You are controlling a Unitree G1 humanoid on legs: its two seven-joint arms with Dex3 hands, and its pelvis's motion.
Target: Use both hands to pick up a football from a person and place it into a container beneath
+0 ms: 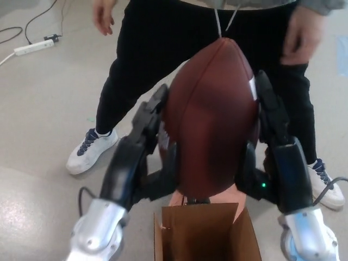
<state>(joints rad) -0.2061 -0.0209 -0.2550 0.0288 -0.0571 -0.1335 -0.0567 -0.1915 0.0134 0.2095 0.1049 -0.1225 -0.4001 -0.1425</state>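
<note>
**Football held over the box**

Head view: the brown football (212,117) stands on end, clamped between the left hand (142,147) and right hand (272,141), each pressed to one side. It hangs just above the open cardboard box (204,234). A person (163,49) in black trousers stands behind on the floor (43,109).

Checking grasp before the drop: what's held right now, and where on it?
The football, pinched between both hands on its long sides: left hand on one flank, right hand on the other, above the cardboard box.
</note>
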